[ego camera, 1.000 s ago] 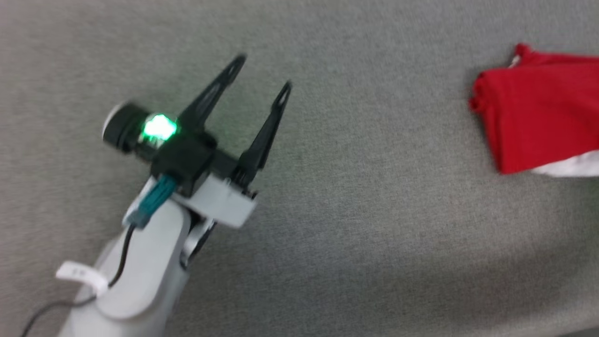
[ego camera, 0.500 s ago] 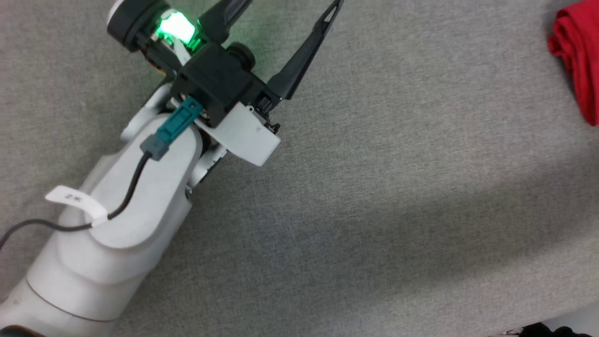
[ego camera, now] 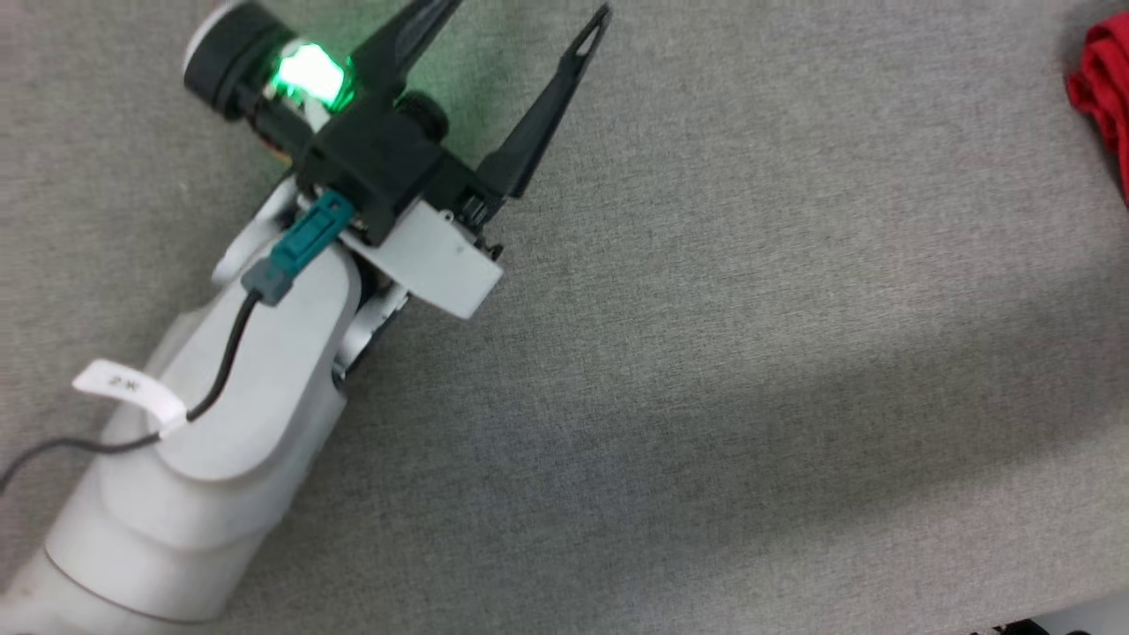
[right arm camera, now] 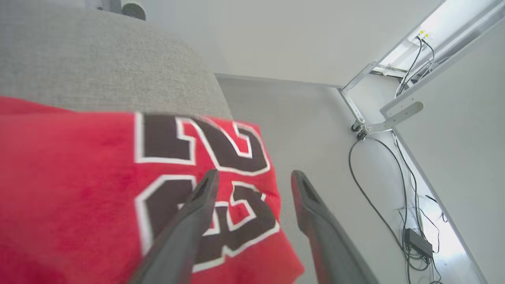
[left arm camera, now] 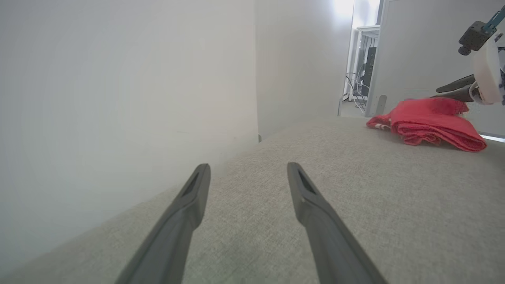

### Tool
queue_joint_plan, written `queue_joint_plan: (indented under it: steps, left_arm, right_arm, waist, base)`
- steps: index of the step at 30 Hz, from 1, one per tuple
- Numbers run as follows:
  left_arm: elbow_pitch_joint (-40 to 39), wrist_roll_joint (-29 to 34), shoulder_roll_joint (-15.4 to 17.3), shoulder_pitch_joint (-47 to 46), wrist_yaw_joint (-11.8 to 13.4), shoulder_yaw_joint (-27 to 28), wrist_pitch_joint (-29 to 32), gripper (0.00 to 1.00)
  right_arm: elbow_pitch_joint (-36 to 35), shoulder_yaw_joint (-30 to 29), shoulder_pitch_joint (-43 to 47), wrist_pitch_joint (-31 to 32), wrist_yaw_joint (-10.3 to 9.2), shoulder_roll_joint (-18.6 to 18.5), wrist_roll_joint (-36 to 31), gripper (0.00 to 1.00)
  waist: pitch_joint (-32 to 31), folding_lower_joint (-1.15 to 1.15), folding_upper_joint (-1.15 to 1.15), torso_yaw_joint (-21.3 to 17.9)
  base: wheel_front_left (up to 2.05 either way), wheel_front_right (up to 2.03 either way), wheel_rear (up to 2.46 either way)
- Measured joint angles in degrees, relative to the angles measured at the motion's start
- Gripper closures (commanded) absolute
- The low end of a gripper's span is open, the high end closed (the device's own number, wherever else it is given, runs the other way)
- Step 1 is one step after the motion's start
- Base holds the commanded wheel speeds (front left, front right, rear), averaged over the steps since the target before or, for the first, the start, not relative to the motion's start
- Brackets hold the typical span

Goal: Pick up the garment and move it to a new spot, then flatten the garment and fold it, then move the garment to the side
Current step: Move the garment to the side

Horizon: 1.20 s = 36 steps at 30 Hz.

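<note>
Nearest you, the left gripper point(left arm camera: 247, 167) holds its 2 slim, matte dark fingers spread apart over the grey cloth surface point(ego camera: 750, 353), with nothing between them. The surface is a flat, coarse weave. The gripper's smooth, pale forearm point(ego camera: 203, 441) carries a thin black cable and a white tag, and a green light glows at the wrist.

Farther along the surface, well apart from the left gripper, lies the garment point(left arm camera: 426, 120). It is soft red knit, folded into a low, layered bundle with rumpled edges. In the left wrist view its long axis runs across the picture, tapering to a point at the left. It sits by the surface's far edge.

The right gripper point(right arm camera: 255, 174) stands over it, fingers parted and gripping nothing. 1 finger crosses the print and the other shows against the pale floor. The black, white-outlined 23 faces up. Its 2 digits are stacked along the line of the fingers, so the number reads sideways to them.
</note>
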Motion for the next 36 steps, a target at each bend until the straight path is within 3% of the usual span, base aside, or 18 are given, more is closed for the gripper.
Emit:
queue_joint_plan:
  steps: [9, 16, 22, 36]
  left_arm:
    - [0.5, -0.4, -2.9, 11.6, 0.0, 6.5, 0.0, 0.00]
    - [1.2, -0.4, -6.2, 23.6, 0.0, 12.1, 0.0, 0.00]
    - [2.0, -0.8, -8.9, 33.1, 0.0, 16.6, 0.0, 0.00]
    - [0.5, -0.4, -14.2, 49.6, 0.0, 27.0, 0.0, 0.00]
  right_arm:
    - [-1.3, 5.2, 3.4, -2.1, 0.00, 0.1, -2.2, 0.00]
    - [-7.1, 7.1, 9.3, -2.5, 0.01, 2.4, -2.1, 0.00]
    - [-16.6, 3.9, 18.0, -2.5, 0.00, 4.5, -2.3, 0.00]
    - [-33.9, -1.6, 39.7, -2.5, 0.00, 14.3, -6.6, 0.00]
  waist:
    - [-6.1, 0.00, 0.00, 1.1]
    - [-12.5, 0.00, 0.00, 3.1]
    - [-18.5, 0.00, 0.00, 5.5]
    - [-31.2, 0.00, 0.00, 12.0]
  base:
    - [0.00, 0.00, 0.00]
    - [0.00, 0.00, 0.00]
    - [0.00, 0.00, 0.00]
    - [0.00, 0.00, 0.00]
